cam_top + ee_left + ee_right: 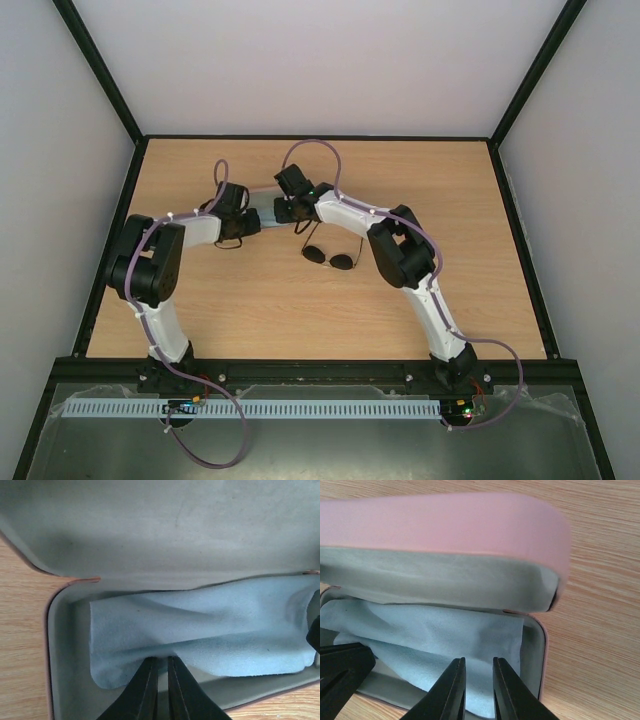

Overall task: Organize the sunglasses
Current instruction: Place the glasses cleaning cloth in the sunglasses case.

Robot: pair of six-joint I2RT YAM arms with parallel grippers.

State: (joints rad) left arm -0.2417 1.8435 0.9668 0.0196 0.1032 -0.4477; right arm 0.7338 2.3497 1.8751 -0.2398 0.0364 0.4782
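Sunglasses (330, 256) lying unfolded on surface (400, 300), at 5 o'clock from open pink case (470, 525); left pincer (161, 665) clenched on blue cloth (200, 625) inside case; right pincer (479, 667) narrowly gapped over same cloth, grasp impossible to tell.

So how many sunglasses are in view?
1. The sunglasses lie on the table beside the right arm; the case shows only a cloth, which could hide more.
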